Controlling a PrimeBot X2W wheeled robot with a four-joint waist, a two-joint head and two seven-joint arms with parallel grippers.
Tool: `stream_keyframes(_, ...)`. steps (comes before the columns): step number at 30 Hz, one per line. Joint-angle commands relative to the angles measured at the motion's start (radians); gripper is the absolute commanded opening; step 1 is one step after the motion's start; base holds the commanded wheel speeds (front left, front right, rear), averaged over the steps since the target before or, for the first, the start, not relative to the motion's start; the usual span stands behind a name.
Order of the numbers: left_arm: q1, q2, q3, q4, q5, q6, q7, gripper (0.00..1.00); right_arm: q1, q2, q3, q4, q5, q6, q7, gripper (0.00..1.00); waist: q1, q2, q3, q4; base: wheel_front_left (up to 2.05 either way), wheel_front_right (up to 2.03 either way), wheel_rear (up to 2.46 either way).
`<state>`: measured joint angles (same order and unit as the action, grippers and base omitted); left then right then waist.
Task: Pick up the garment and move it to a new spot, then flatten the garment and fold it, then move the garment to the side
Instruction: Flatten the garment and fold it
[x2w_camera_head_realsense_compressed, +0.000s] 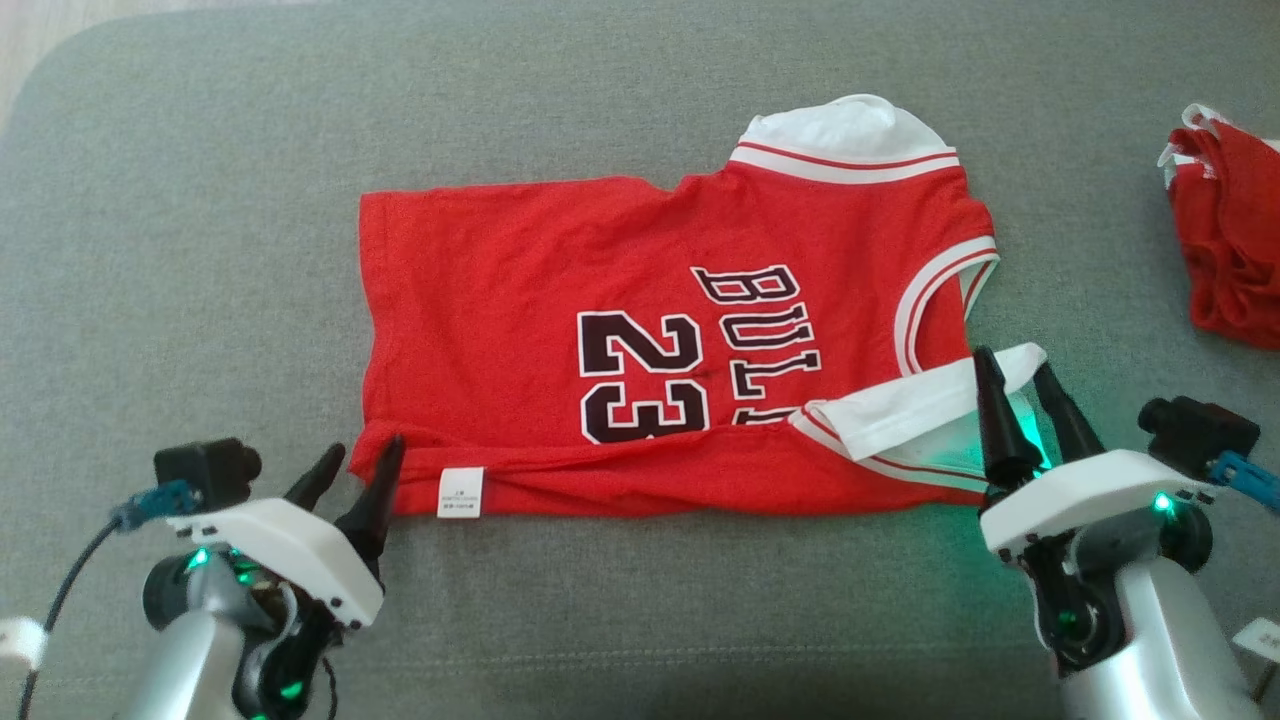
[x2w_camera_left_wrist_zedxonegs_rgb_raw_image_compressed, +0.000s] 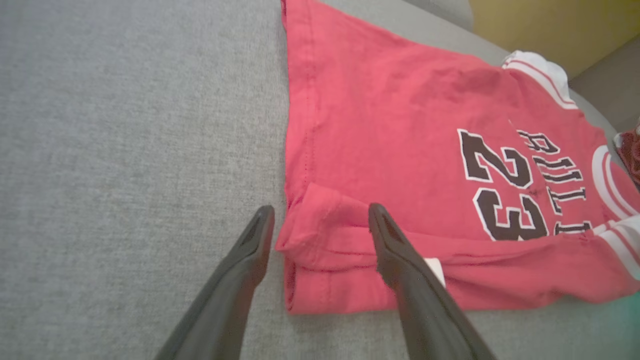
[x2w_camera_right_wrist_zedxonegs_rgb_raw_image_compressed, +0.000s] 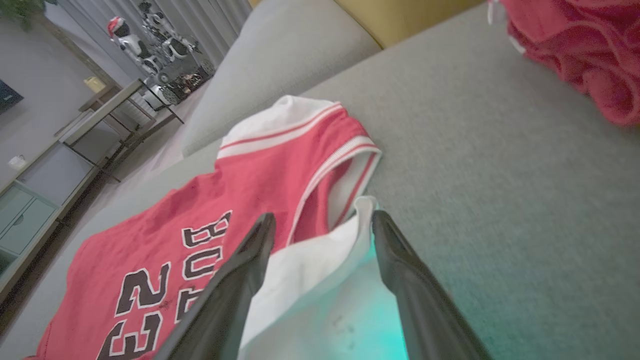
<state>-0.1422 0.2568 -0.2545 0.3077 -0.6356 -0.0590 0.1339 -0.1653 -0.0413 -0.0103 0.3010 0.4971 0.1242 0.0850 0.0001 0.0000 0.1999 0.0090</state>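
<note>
On the grey sofa (x2w_camera_head_realsense_compressed: 200, 200) the red jersey (x2w_camera_head_realsense_compressed: 520, 260) lies flat in the centre, its near strip turned over, probably a first fold. The left claw (x2w_camera_head_realsense_compressed: 365, 448) at 7 o'clock and the right claw (x2w_camera_head_realsense_compressed: 1012, 365) at 4 o'clock stand wide open at its ends, holding nothing.

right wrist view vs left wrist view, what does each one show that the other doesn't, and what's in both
Right wrist view, not the left: the right gripper, open, with the jersey's white folded-over shoulder flap between its fingers, and a room with a table beyond the sofa.
Left wrist view, not the right: the left gripper, open over the folded hem corner, and a white label beside one finger.
Both: the red jersey with its 23, lying on the grey sofa.
</note>
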Motion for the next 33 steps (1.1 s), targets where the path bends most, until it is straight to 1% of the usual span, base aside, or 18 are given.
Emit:
stream_keyframes(1,-0.014,0.006,0.046,-0.034,0.015,0.012,-0.055,1.00,-0.008,-0.009,0.040,-0.060,-0.031,0.007,-0.046,1.00,-0.0001,0.0000,-0.002,0.003,0.00,0.00,0.00)
stream_keyframes(4,0.018,-0.012,0.053,-0.057,0.042,0.035,-0.146,1.00,0.027,-0.009,0.051,-0.111,-0.117,0.007,-0.114,1.00,-0.0001,0.0000,-0.012,0.006,0.00,0.00,0.00)
stream_keyframes(5,0.018,-0.012,0.053,-0.057,0.042,0.035,-0.146,1.00,0.027,-0.009,0.051,-0.111,-0.117,0.007,-0.114,1.00,-0.0001,0.0000,-0.012,0.006,0.00,0.00,0.00)
stream_keyframes(6,0.031,-0.016,0.054,-0.068,0.055,0.044,-0.179,1.00,0.041,-0.009,0.053,-0.129,-0.141,0.007,-0.133,1.00,-0.0001,0.0000,-0.017,0.006,0.00,0.00,0.00)
stream_keyframes(11,0.093,-0.030,0.058,-0.132,0.148,0.113,-0.337,1.00,0.107,-0.009,0.056,-0.223,-0.258,0.007,-0.201,1.00,-0.0001,0.0000,-0.047,0.004,0.00,0.00,0.00)
stream_keyframes(13,0.117,-0.034,0.060,-0.157,0.180,0.137,-0.366,1.00,0.138,-0.009,0.052,-0.255,-0.290,0.007,-0.214,1.00,-0.0001,0.0000,-0.062,0.003,0.00,0.00,0.00)
stream_keyframes(16,0.161,-0.039,0.062,-0.190,0.223,0.157,-0.387,1.00,0.187,-0.009,0.043,-0.293,-0.309,0.007,-0.221,1.00,-0.0001,0.0000,-0.083,0.000,0.00,0.00,0.00)
stream_keyframes(23,0.248,-0.054,0.075,-0.213,0.277,0.155,-0.395,1.00,0.282,-0.009,0.016,-0.331,-0.302,0.007,-0.209,1.00,-0.0001,0.0000,-0.121,-0.004,0.00,0.00,0.00)
stream_keyframes(33,0.265,-0.070,0.096,-0.196,0.307,0.125,-0.396,1.00,0.302,-0.009,0.010,-0.332,-0.285,0.007,-0.193,1.00,-0.0001,0.0000,-0.137,-0.006,0.00,0.00,0.00)
